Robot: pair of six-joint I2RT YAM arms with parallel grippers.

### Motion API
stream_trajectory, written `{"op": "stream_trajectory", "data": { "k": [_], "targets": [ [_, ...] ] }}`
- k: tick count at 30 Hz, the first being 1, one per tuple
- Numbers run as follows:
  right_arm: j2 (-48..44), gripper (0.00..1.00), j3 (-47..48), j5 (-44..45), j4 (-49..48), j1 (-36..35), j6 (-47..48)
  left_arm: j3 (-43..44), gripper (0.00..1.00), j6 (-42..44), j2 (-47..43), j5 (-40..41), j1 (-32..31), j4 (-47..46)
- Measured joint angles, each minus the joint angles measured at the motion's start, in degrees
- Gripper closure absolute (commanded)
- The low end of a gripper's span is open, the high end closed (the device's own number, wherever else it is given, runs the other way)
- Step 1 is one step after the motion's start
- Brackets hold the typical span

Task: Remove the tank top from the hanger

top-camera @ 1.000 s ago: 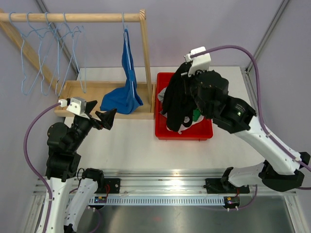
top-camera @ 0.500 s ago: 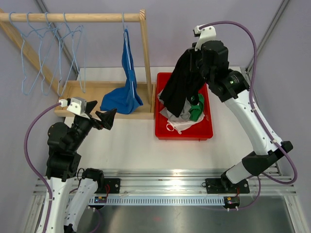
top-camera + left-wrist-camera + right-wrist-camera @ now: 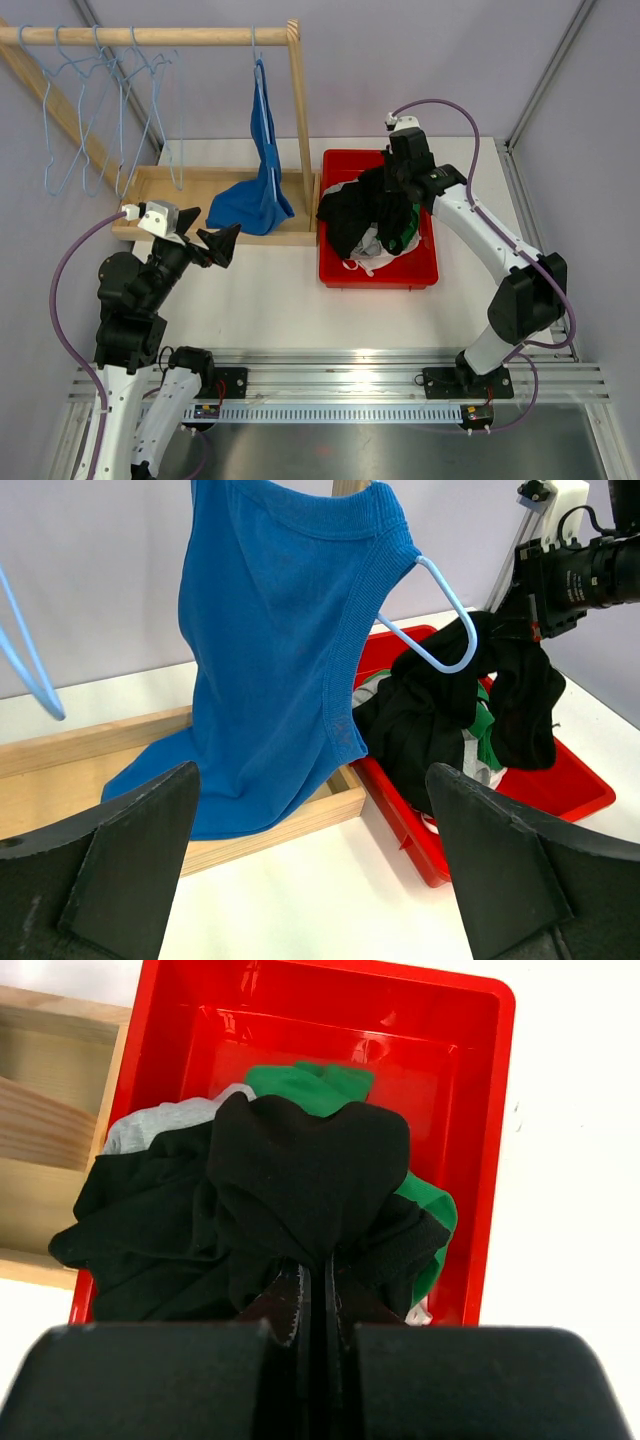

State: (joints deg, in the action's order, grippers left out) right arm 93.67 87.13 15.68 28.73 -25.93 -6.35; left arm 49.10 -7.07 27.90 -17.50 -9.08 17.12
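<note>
the right arm reached forward and bent down over the glossy red plastic bin [image 3: 487, 1150], the right gripper [image 3: 318, 1298] pinched tight on a bunched, matte black garment [image 3: 300, 1180] that lay on green cloth [image 3: 310, 1082] and grey cloth [image 3: 150, 1130] inside. the left arm sat folded at the near left, the left gripper [image 3: 222, 246] spread wide and holding nothing, aimed at the blue knit tank top [image 3: 270, 670], which hung on a thin pale blue hanger [image 3: 447, 600] from the wooden rack [image 3: 300, 120], its hem pooled on the rack's base
</note>
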Motion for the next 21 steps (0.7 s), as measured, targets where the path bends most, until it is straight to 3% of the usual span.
{"op": "stream_trajectory", "data": {
  "k": [4, 5, 7, 8, 21],
  "targets": [
    [-0.02, 1.00, -0.70, -0.20, -1.25, 0.00, -0.94, 0.00, 0.01, 0.00, 0.00, 0.02, -0.04, 0.00],
    [-0.04, 0.91, -0.70, -0.17, -1.53, 0.00, -1.07, 0.00, 0.01, 0.00, 0.00, 0.02, -0.04, 0.00],
    [-0.07, 0.13, -0.70, -0.15, -2.19, 0.00, -1.70, 0.00, 0.01, 0.00, 0.00, 0.02, -0.04, 0.00],
    [-0.07, 0.01, -0.70, -0.13, -2.36, 0.00, -1.84, 0.00, 0.01, 0.00, 0.00, 0.02, -0.04, 0.00],
    [-0.07, 0.01, -0.70, 0.17, -2.40, 0.00, -1.64, 0.00, 0.01, 0.00, 0.42, 0.20, -0.04, 0.02]
  ]
}}
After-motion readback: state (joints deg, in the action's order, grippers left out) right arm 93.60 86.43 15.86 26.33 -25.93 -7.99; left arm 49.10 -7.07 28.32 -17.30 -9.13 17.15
